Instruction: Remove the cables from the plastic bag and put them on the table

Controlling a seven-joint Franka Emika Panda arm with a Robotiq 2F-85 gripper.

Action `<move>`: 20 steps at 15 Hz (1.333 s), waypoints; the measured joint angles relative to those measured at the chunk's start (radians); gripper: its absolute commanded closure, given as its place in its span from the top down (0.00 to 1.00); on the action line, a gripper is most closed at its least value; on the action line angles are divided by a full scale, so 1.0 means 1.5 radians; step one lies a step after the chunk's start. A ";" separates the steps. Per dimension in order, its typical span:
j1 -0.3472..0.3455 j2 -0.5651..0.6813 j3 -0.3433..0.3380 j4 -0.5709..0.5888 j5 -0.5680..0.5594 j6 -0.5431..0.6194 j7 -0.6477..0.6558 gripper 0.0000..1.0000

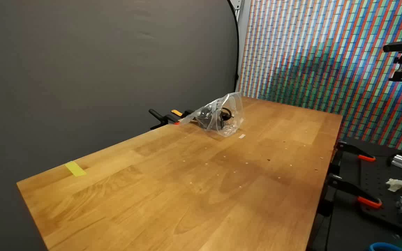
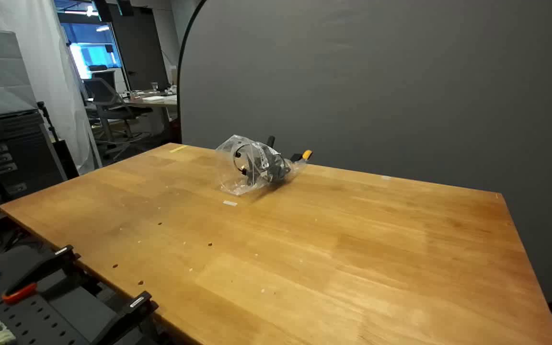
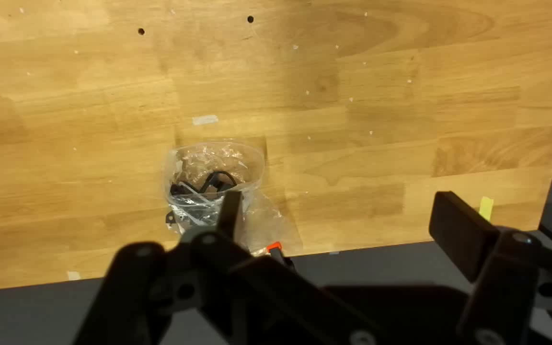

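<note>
Plastic bag (image 3: pixel 204 207) on table (image 3: pixel 352 115), nine-to-ten o'clock of gripper (image 3: pixel 342 223) in wrist view; mouth gaping toward twelve. Jaws wide, nothing held. Black cables (image 3: pixel 213 180) inside bag. Judgement: film light, slippery, limp; cables springy, flexible, prone to snagging film. Advised hold: cables' loop at mouth, clear of film; or bag tail at five o'clock, to tip out.

In an exterior view, a blue rectangular window (image 2: pixel 97 51) glows brightly at ten o'clock. In the wrist view, white glints fleck the crumpled clear plastic bag (image 3: pixel 209 203); around six o'clock the black two-fingered claw (image 3: pixel 343 223) is dark and blurred.
</note>
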 measured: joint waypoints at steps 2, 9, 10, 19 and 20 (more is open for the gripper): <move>0.000 -0.002 0.000 0.005 0.000 0.000 0.000 1.00; 0.000 -0.005 0.000 0.007 0.000 0.000 0.000 1.00; 0.000 -0.005 0.000 0.007 0.000 0.000 0.000 1.00; 0.027 0.003 0.000 -0.056 -0.007 0.001 -0.049 1.00; 0.034 0.003 0.001 -0.072 -0.013 0.005 -0.061 1.00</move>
